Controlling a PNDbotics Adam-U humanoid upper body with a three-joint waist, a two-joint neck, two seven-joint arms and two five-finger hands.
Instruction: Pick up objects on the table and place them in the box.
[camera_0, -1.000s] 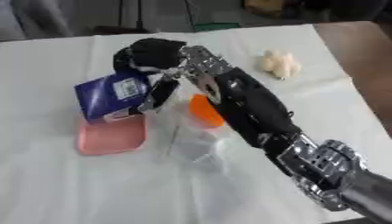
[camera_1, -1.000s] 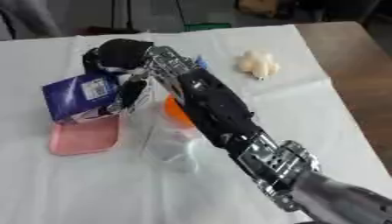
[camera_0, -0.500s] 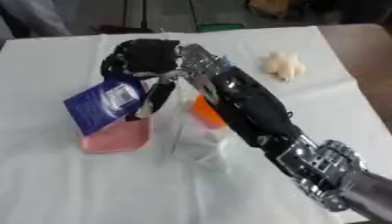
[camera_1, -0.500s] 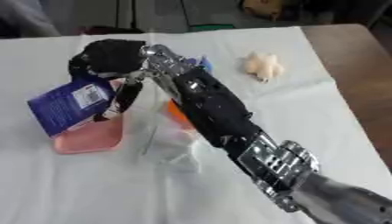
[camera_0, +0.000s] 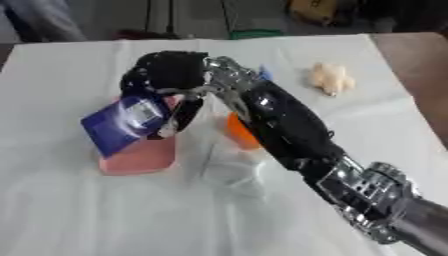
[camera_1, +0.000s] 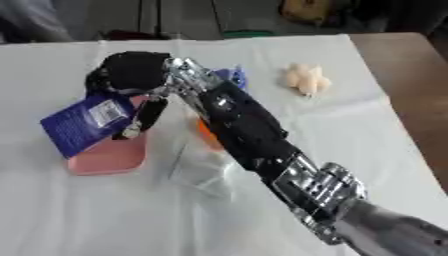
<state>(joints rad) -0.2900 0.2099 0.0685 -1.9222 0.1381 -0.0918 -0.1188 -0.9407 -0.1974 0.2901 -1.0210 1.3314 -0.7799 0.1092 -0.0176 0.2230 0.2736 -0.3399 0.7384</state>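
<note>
My right hand (camera_0: 166, 80) reaches in from the lower right and is shut on a dark blue packet (camera_0: 127, 122) with a white label, holding it tilted above the pink box (camera_0: 138, 157) at the left of the white table. An orange object (camera_0: 241, 132) lies beside my forearm, partly hidden by it. A clear plastic bag (camera_0: 229, 167) lies just in front of the orange object. A cream lumpy object (camera_0: 331, 78) rests at the far right of the cloth. A small blue thing (camera_1: 229, 75) peeks out behind my wrist. My left hand does not show.
The white cloth (camera_0: 87, 210) covers the table, with a brown bare strip (camera_0: 420, 75) along the right side. Dark floor and some yellow and green items lie beyond the far edge.
My right hand has kept the blue packet off the cloth and swung it left, tilting it over the pink box. The other objects stayed put.
</note>
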